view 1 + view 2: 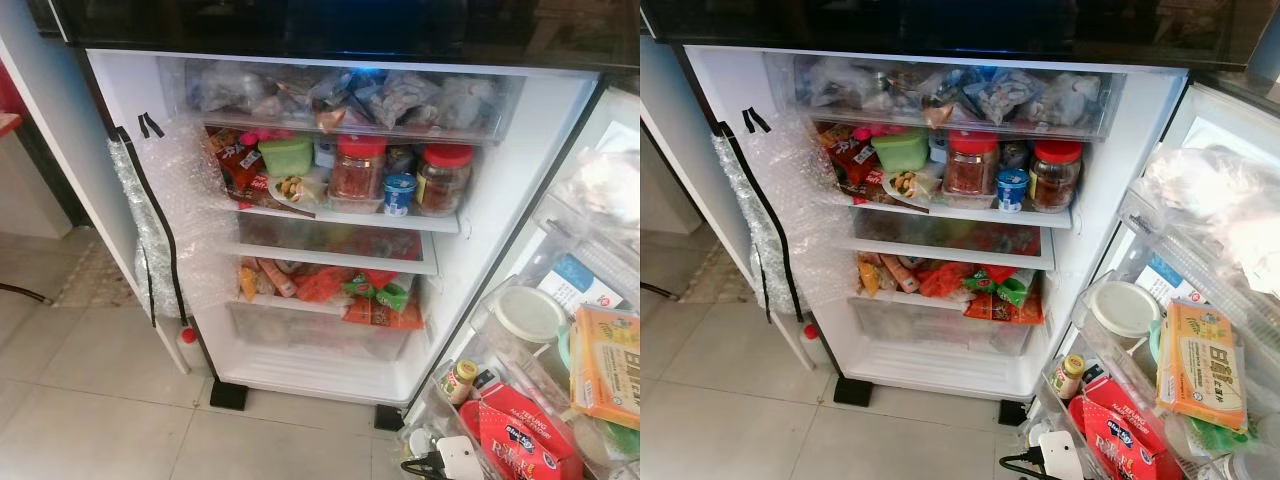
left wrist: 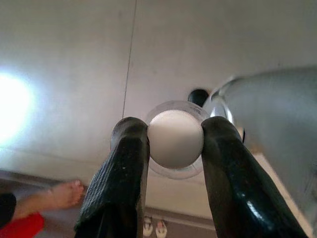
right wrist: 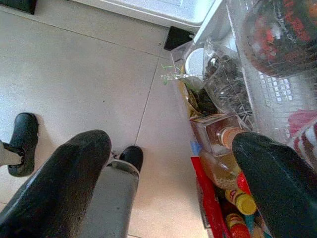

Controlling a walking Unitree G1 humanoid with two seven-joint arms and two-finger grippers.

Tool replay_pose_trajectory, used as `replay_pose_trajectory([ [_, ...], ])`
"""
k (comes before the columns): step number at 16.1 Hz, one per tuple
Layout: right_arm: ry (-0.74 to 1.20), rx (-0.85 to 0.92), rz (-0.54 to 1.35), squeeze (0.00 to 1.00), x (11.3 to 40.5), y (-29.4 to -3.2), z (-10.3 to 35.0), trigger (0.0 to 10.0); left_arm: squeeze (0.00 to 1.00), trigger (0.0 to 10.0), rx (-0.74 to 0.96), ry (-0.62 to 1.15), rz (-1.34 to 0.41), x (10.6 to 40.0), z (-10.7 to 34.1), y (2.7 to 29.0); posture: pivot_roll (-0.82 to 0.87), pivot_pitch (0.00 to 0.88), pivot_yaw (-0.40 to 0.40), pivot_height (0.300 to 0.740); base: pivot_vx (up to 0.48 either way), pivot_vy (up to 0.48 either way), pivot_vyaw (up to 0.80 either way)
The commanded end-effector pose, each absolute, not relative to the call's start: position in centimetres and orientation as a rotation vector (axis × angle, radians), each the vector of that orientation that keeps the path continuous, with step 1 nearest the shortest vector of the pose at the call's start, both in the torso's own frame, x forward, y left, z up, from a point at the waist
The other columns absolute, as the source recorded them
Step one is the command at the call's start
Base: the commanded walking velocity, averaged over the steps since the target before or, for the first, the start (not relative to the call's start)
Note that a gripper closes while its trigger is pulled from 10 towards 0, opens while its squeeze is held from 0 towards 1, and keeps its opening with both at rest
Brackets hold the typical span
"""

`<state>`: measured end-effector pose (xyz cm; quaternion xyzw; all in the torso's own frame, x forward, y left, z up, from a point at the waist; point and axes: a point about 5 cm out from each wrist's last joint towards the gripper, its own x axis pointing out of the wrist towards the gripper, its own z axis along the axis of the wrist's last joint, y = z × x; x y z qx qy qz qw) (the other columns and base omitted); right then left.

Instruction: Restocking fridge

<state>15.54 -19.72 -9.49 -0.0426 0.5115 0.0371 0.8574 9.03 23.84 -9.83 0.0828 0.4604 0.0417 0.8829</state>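
Note:
The fridge [image 1: 200,85] stands open before me, its shelves crowded. The middle shelf [image 1: 350,217] carries two red-lidded jars [image 1: 358,168], a green box [image 1: 287,155] and a small blue-and-white cup [image 1: 399,193]. Snack packets [image 1: 370,295] lie on the shelf below. In the left wrist view my left gripper [image 2: 176,139] is shut on a round clear container with a ridged white cap [image 2: 174,138], held over tiled floor. In the right wrist view my right gripper [image 3: 168,168] hangs open with nothing between its fingers, beside the lower door rack [image 3: 218,163] of bottles.
The open door [image 1: 560,330] at the right holds a white-lidded tub [image 1: 530,312], red packets and an orange box. Bubble wrap [image 1: 165,210] hangs at the fridge's left side. A small red-capped bottle [image 1: 189,347] stands on the floor. A person's bare foot [image 2: 59,194] is on the tiles.

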Motion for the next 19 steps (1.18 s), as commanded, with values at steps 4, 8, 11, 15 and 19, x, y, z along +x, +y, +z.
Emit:
replay_pose_trajectory([
  [4, 1.08, -0.127, 0.076, 0.0, 15.7, -20.0, -9.4, 10.0, 0.0, 10.0, 0.351, 0.665, -0.048, 19.9, -5.3, 24.1, 0.03, 0.0, -0.004, 0.74, 0.0, 0.0, 0.0],
  [8, 1.088, -0.135, 0.068, 0.0, 15.7, -20.0, -9.4, 10.0, 0.0, 10.0, 0.374, 0.545, -0.057, 20.7, -4.2, 23.9, 0.03, 0.0, 0.003, 0.74, 0.0, 0.0, 0.0],
  [11, 1.09, -0.15, 0.07, 0.0, 16.0, -20.1, -9.3, 10.0, 0.0, 10.0, 0.243, 0.457, -0.024, 22.1, -3.2, 23.1, 0.02, 0.0, -0.001, 0.74, 0.0, 0.0, 0.0],
  [15, 1.071, -0.189, 0.064, 0.0, 17.0, -20.6, -8.8, 10.0, 0.0, 10.0, 0.167, 0.407, -0.031, 23.6, -2.4, 21.8, 0.03, 0.0, -0.021, 0.74, 0.0, 0.0, 0.0],
  [19, 1.047, -0.247, 0.048, 0.0, 18.5, -21.0, -8.1, 10.0, 0.0, 10.0, 0.101, 0.352, -0.033, 25.0, -1.3, 21.3, 0.01, 0.0, -0.028, 0.74, 0.0, 0.0, 0.0],
])
